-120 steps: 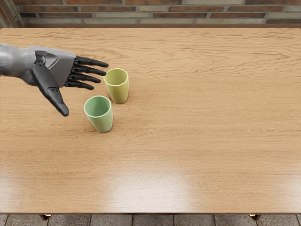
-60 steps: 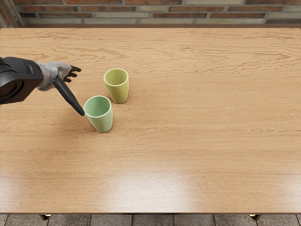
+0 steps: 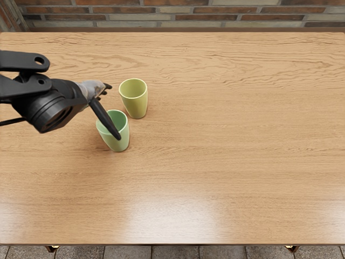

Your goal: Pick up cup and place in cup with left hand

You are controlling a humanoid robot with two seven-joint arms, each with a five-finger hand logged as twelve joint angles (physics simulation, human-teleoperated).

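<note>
My left hand (image 3: 92, 89): pale grey, black fingers (image 3: 108, 86), black thumb (image 3: 106, 120). My left arm (image 3: 35, 102): black, darker ring. One cup (image 3: 119, 143): plain mint green, paler rim. Other cup (image 3: 136, 103): plain olive-yellow, light rim. Table (image 3: 226, 140): light tan, streaky wood grain. Wall (image 3: 212, 17): brick pattern, rust-brown, grey, cream. Floor (image 3: 178, 252): greyish tiles, mottled.

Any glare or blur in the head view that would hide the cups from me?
Head view: pale glare washes over the near part of the table, away from both cups; the yellow cup and green cup look sharp, with faint, soft shadows at their bases. What hides part of the green cup is the left hand's dark thumb, not blur.
</note>
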